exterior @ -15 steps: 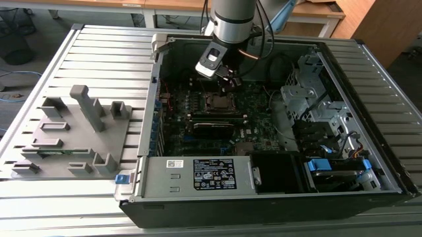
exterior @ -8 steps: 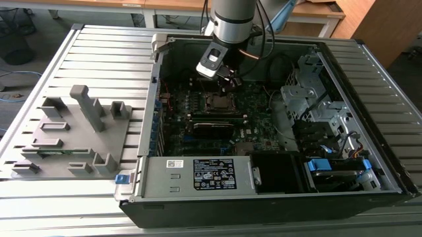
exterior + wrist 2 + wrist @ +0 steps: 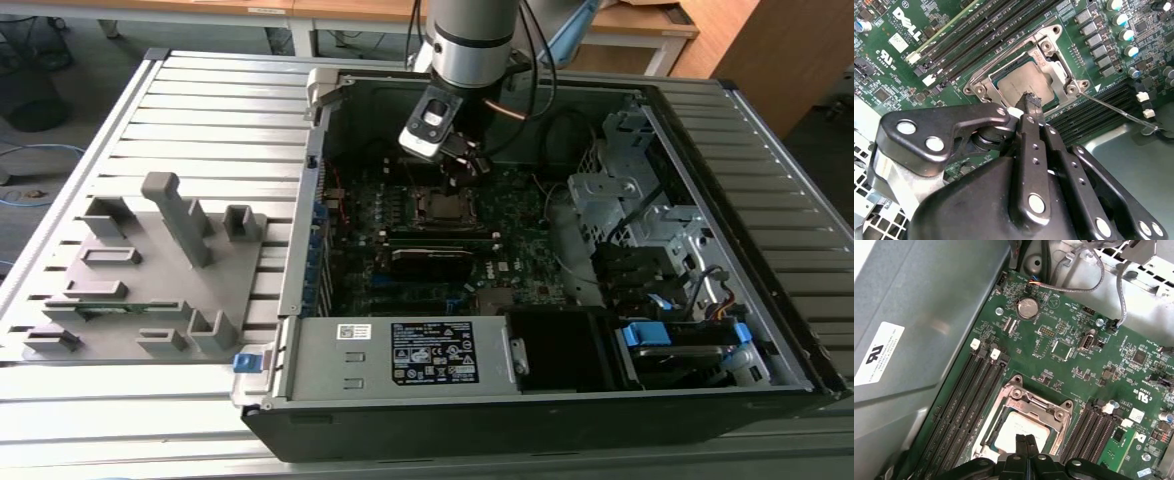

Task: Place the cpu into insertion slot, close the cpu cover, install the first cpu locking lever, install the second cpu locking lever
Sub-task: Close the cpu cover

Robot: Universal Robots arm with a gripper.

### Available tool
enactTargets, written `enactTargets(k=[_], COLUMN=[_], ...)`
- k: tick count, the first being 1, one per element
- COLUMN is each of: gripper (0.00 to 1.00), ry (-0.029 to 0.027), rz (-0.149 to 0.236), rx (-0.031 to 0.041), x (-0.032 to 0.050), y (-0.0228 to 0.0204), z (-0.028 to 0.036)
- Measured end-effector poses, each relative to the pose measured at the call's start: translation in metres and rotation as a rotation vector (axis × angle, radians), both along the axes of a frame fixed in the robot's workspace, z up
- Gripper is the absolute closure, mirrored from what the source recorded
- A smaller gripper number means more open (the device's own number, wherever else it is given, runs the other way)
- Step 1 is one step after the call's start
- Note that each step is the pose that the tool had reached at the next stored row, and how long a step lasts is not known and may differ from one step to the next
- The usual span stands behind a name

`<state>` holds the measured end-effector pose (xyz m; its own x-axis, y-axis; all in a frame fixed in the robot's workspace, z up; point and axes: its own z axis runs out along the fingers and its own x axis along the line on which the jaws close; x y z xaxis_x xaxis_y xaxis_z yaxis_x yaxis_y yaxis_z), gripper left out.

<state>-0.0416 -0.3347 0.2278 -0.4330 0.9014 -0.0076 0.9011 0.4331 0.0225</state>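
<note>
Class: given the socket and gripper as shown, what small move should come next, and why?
Probably raise the gripper slightly and shift it towards the thin locking lever. The cpu lies in the insertion slot with the cpu cover seemingly down over it, yet the lever sticks out sideways, apparently unlatched, while the shut gripper sits at the cpu's edge.

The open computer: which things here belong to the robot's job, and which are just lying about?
In the job: chip in its socket; silver cover frame over it; thin locking lever; shut fingers at the chip.
Just lying about: memory slots; coin battery; grey rack.
</note>
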Motion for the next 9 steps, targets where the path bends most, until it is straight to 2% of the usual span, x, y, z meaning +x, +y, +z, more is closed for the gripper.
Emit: enactTargets(k=[9], gripper=[0.90], ry=[0.0000], rz=[0.027], rx=[0.0000], x=[0.0000], y=[0.0000], z=[0.0000])
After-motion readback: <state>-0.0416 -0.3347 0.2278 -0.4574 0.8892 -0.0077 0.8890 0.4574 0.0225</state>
